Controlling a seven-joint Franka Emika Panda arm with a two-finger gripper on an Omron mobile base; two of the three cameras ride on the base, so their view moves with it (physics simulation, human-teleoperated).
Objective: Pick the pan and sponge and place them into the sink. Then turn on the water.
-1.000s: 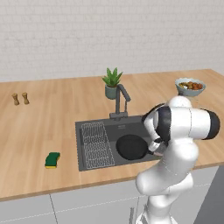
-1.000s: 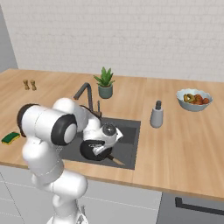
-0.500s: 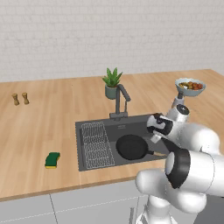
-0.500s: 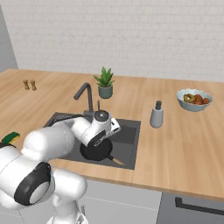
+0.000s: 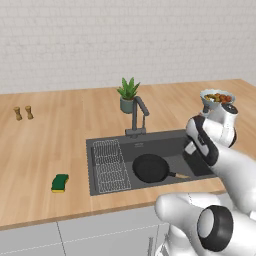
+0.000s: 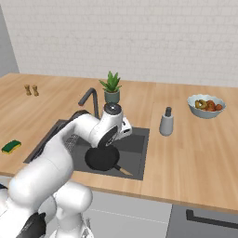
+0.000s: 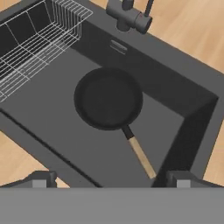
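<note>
Already the pan (image 7: 108,98) lies flat on the floor of the sink (image 7: 188,131), directly ahead of the gripper (image 7: 111,178) and centred between its two fingertips (image 7: 43,178), which stand spread as wide as they go with nothing between them. That wide, empty stance above the basin reads as a hand that has no further business with the pan: its pale-ended handle points back toward the jaws, free of any contact. To the far left of the jaws, as the hand camera sees it, the wire rack (image 7: 30,43) fills its end of the basin, so the pan sits in the open part where it fits; beyond the pan, at the far rim, stands the faucet (image 7: 129,15), its spout reaching over the basin so water would fall inside. The sponge (image 5: 60,183) is well apart from the jaws, out on the wooden counter (image 5: 50,145) past the rack end of the sink, green side up and untouched. I judge the pan part done, the sponge next, and the water last. Reaching the sponge calls for a long swing across the basin, and the rack's raised rim and the faucet are the things to clear on the way.
</note>
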